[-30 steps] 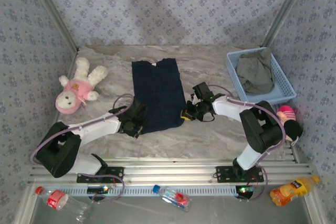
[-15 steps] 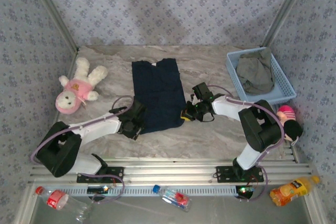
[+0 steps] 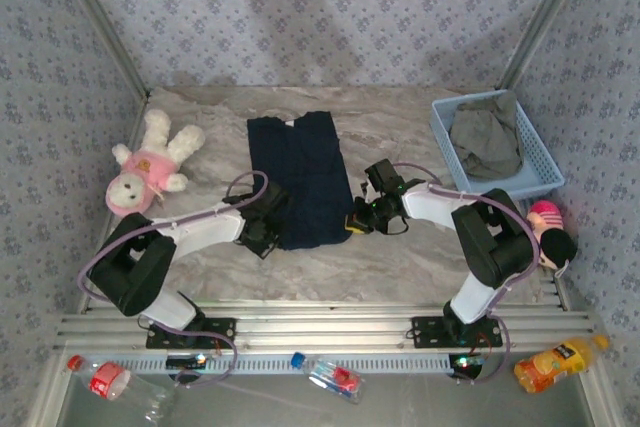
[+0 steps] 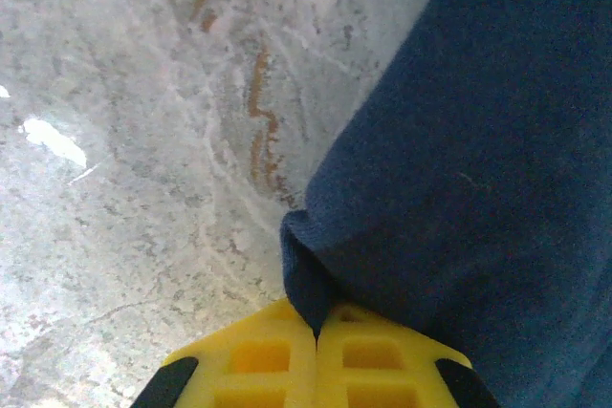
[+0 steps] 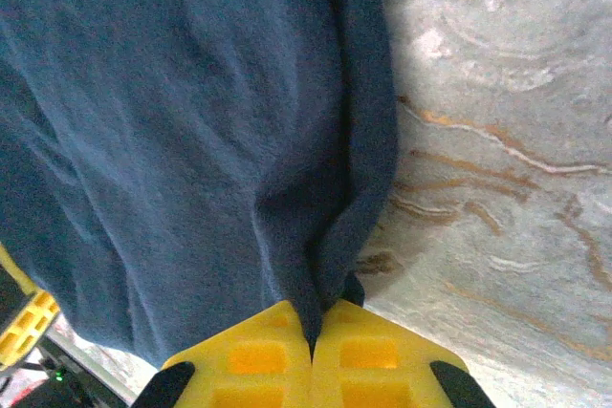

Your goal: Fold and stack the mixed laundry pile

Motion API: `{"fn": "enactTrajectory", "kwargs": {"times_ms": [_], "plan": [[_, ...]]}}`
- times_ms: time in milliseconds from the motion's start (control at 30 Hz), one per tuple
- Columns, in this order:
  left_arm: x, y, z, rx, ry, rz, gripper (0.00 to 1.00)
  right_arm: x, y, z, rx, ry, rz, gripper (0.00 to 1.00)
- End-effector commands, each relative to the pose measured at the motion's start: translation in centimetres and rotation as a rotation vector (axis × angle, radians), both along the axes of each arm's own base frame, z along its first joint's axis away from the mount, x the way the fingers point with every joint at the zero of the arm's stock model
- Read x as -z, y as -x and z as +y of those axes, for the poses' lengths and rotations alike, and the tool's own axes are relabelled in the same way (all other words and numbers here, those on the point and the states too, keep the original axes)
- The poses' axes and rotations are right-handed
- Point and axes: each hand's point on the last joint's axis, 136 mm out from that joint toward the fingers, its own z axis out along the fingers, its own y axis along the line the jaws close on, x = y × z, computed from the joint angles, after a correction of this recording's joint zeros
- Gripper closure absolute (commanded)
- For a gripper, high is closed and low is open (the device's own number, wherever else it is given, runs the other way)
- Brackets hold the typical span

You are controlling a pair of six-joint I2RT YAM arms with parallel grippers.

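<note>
The dark navy garment (image 3: 300, 177) lies flat in the middle of the marble table. My left gripper (image 3: 268, 227) is shut on its near left corner; in the left wrist view the yellow fingertips (image 4: 317, 327) pinch a fold of the navy garment (image 4: 478, 140). At the near right corner my right gripper (image 3: 356, 222) is also shut, and in the right wrist view the gripper (image 5: 311, 332) clamps a bunched fold of the navy garment (image 5: 172, 121). The olive-grey garment (image 3: 485, 142) lies crumpled in the basket.
A light blue mesh basket (image 3: 545, 162) stands at the right rear. A pink-and-cream plush toy (image 3: 145, 172) lies at the left. A pink and black object (image 3: 550, 227) sits near the right edge. Bottles (image 3: 330, 377) (image 3: 555, 362) lie below the near rail.
My left gripper has closed on the navy garment's near left corner, and its arm has pushed a little farther in. The right gripper stays shut on its corner.
</note>
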Motion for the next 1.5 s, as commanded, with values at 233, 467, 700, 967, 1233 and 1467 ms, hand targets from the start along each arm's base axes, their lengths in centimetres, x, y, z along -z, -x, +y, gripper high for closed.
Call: {"fn": "enactTrajectory", "kwargs": {"times_ms": [233, 467, 700, 967, 1233, 1467], "plan": [[-0.2, 7.2, 2.9, 0.314, -0.138, 0.138, 1.0, -0.5, 8.0, -1.3, -0.108, 0.06, 0.119, 1.0], [-1.8, 10.6, 3.8, 0.307, -0.105, 0.141, 1.0, -1.8, 12.5, -1.3, -0.093, -0.007, 0.221, 1.0], [-6.3, 7.7, 3.3, 0.189, -0.047, -0.032, 1.0, -6.1, 9.6, -0.6, -0.036, -0.051, 0.1, 1.0], [-12.3, 1.6, 2.7, 0.022, 0.032, -0.254, 1.0, -12.8, 1.5, 0.5, 0.1, -0.169, -0.083, 1.0], [-16.4, -7.6, 4.0, -0.07, 0.07, -0.388, 0.99, -14.7, -8.2, 0.5, 0.221, -0.204, -0.174, 1.0], [-18.2, -17.8, 3.1, -0.003, 0.053, -0.422, 0.99, -14.1, -17.1, -0.7, 0.364, -0.186, -0.22, 1.0]]}}
